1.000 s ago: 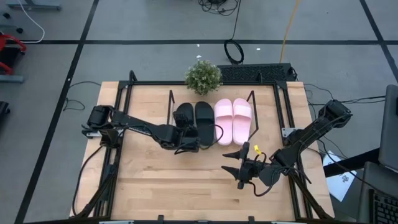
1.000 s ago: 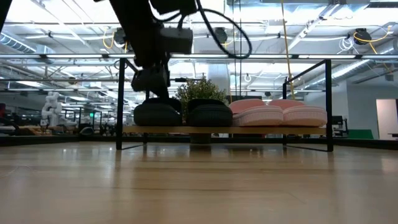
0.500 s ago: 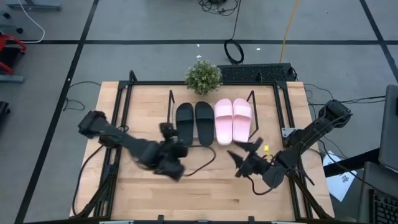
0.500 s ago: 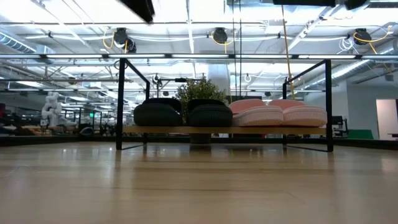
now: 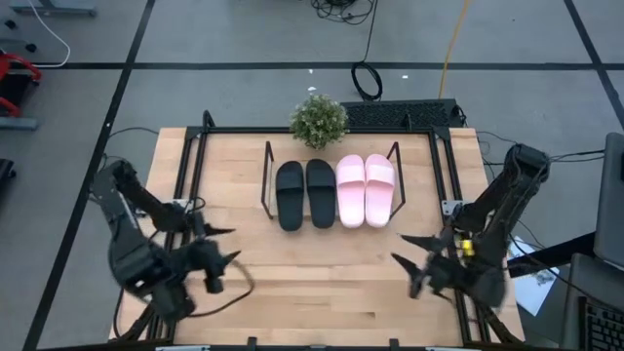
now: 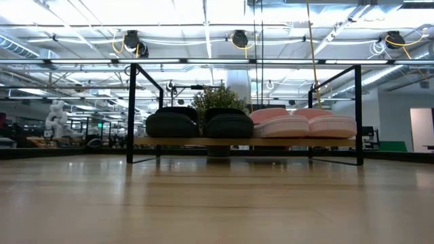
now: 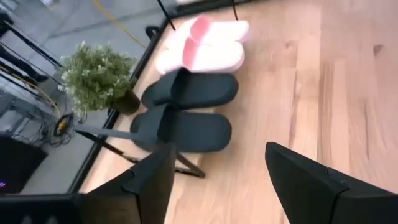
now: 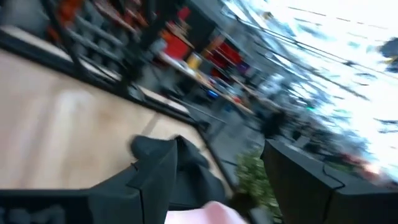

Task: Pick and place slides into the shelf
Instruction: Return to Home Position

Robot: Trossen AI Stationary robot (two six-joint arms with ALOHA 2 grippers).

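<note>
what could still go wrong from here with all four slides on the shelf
1. A dark cable loops in the air beside the open left gripper; it might snag as that arm folds home.
2. The black slides and pink slides lie loose on the shelf; a stray right gripper could nudge them.

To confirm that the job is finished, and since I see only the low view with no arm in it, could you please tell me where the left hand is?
Observer: In the high view the left hand is over the left part of the table, on your camera's side of the shelf and well clear of it.
Operator: Thank you. And the right hand?
Observer: The right hand is over the table's right part, also clear of the shelf.
Operator: Is either holding anything?
Observer: No, the wrist views show both hands open and empty.
</note>
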